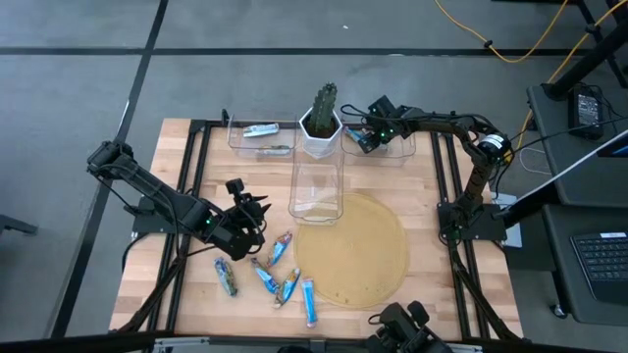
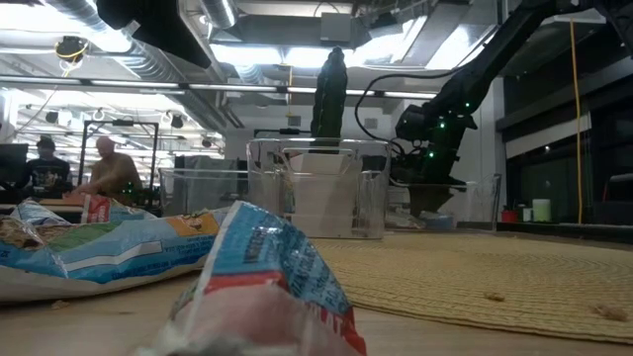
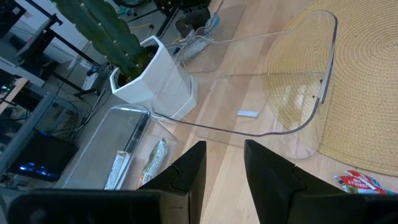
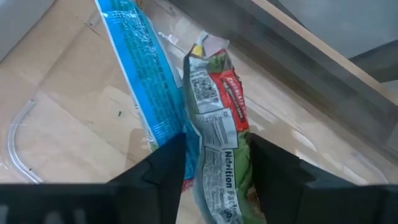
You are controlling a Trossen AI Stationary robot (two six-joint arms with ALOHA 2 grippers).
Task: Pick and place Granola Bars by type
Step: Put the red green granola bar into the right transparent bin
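While your right gripper point(image 4: 211, 168) reaches into the far right bin point(image 1: 400, 149), its fingers opening around a green bar point(image 4: 219, 155) beside a blue one point(image 4: 140, 74), your left gripper point(image 1: 257, 208) hangs released above the worktop's scattered bars point(image 1: 267, 278)

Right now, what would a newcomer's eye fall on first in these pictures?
Probably the cluster of bright blue Granola Bars scattered on the wooden table's near side, by the round woven mat. Next, the cactus in its white pot standing at the far edge between clear bins. The right gripper hangs over the far right bin, opening around a green-and-red bar, while the left gripper hovers open above the bars.
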